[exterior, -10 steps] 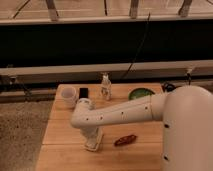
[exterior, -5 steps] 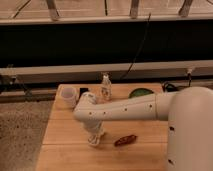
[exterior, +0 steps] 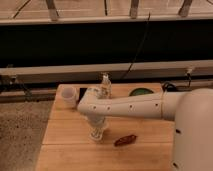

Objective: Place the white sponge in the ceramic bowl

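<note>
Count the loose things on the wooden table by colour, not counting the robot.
White: 2, mug and small bottle
Green: 1, ceramic bowl
Reddish-brown: 1, oblong item
Black: 1, small object
Total: 5
The gripper points down at the middle of the table, left of the oblong item; anything it hides is uncounted.

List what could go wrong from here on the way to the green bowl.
The gripper hangs low over the wooden table, away from the round glossy green bowl at the back. Swinging there might knock over the small pale bottle standing close behind the arm. The low gripper may also brush the reddish-brown oblong object lying beside it.
</note>
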### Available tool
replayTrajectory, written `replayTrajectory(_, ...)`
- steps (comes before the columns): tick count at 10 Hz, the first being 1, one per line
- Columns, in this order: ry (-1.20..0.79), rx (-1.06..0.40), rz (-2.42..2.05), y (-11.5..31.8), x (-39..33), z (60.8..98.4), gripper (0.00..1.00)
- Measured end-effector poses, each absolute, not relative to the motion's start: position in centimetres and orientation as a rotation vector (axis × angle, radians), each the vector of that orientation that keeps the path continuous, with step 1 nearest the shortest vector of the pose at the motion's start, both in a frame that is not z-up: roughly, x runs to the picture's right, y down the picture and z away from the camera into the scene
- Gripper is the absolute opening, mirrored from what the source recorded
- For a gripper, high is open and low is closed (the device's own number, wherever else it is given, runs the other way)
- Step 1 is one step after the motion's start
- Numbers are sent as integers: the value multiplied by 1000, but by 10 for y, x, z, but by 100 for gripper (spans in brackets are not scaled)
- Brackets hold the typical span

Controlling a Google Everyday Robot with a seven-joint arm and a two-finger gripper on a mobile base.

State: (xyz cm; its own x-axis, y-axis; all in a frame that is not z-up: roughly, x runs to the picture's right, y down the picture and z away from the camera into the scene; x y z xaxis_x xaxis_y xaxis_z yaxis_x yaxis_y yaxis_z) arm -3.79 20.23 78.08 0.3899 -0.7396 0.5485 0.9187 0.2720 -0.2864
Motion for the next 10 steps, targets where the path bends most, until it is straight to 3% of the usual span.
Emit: replayTrajectory(10,-290,-590,-1159,155,-13,795,0)
